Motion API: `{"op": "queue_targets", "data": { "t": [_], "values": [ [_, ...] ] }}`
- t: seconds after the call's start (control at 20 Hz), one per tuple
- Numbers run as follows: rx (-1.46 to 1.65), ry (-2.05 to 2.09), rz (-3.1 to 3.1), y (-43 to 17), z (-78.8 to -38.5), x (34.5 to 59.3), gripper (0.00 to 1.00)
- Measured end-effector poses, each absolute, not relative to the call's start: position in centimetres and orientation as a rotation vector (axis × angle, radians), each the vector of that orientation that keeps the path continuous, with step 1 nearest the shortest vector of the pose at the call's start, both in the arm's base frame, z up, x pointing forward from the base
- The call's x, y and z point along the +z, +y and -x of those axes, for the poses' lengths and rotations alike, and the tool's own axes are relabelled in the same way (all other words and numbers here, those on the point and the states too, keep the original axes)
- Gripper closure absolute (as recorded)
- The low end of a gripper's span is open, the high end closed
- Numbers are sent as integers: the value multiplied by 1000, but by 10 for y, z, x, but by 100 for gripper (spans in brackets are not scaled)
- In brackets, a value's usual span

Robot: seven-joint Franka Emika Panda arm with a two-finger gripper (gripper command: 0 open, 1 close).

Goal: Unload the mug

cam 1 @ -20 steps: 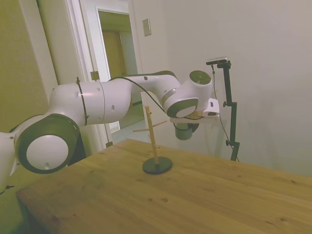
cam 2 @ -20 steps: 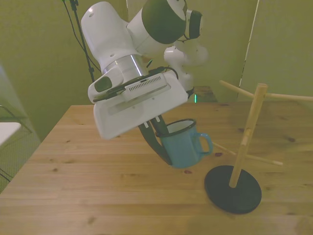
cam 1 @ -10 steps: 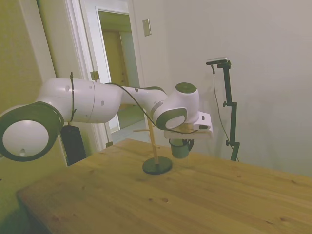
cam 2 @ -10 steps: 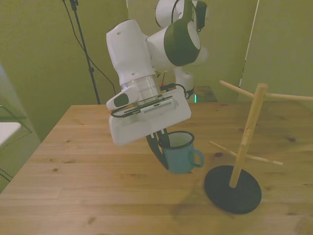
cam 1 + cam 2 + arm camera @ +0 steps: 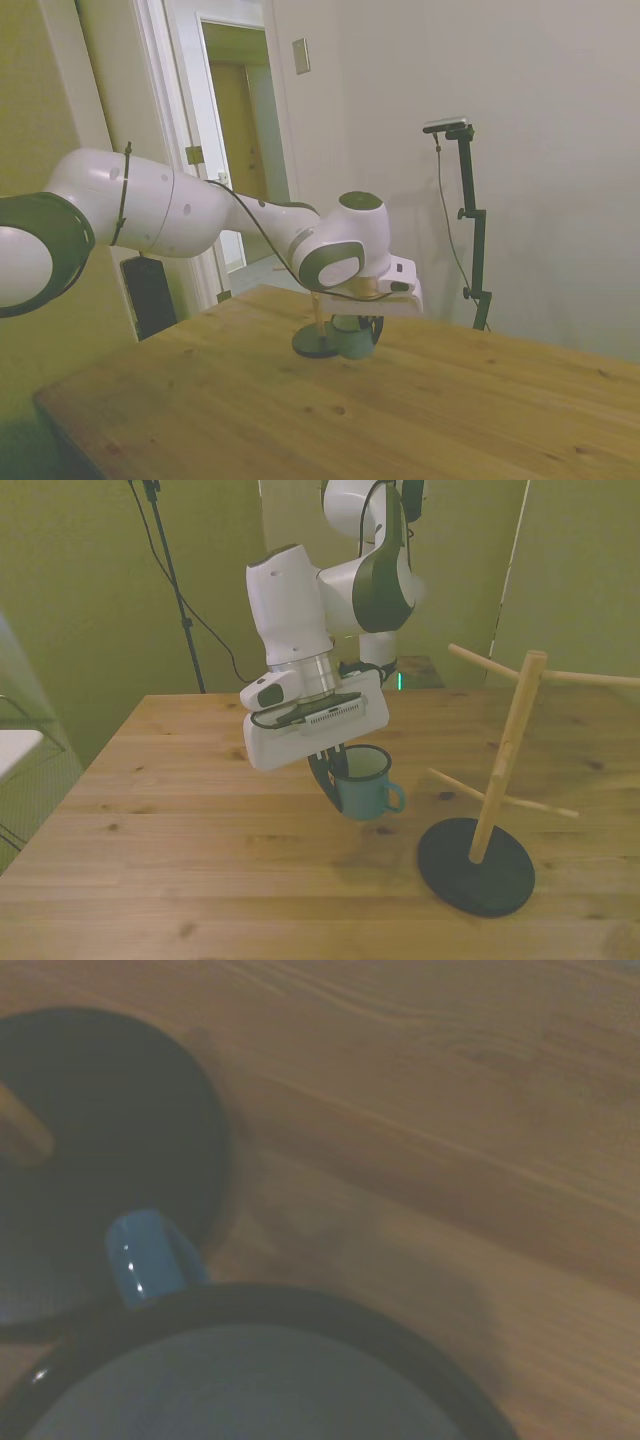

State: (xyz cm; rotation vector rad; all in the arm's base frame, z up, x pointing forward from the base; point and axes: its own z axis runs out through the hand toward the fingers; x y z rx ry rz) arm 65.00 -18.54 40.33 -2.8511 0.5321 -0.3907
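Note:
The blue-grey mug [image 5: 366,788] stands upright with its dark rim up and its small handle [image 5: 394,799] pointing to the front view's right. My gripper [image 5: 337,777] is shut on the mug's rim, with one dark finger [image 5: 324,774] outside the wall. The mug sits at the tabletop or just above it; I cannot tell if it touches. In the side view the mug [image 5: 353,342] hangs under the gripper [image 5: 356,326]. The wrist view shows the mug's rim [image 5: 262,1306] and handle [image 5: 148,1256] from close by.
A thin wooden stand [image 5: 505,762] with pegs rises from a black round base [image 5: 477,866] just to the front view's right of the mug. It also shows as the stand base [image 5: 310,345] and stand base [image 5: 100,1130]. The wooden table [image 5: 200,860] extends all around.
The arm has come down with the mug in the gripper, from well above the table to near the tabletop. It also moved slightly back from the front camera. The stand has not moved.

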Motion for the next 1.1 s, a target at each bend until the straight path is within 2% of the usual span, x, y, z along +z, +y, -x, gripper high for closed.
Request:
{"op": "queue_targets", "data": {
  "t": [0.65, 1.0, 1.05, 1.1],
  "values": [
    [-140, 668, 3023, -200, -615, 363, 100],
    [-118, 725, 3051, -198, -608, 363, 100],
    [-118, 727, 3055, -197, -608, 363, 0],
    [-120, 728, 3061, -196, -608, 363, 0]
  ]
}}
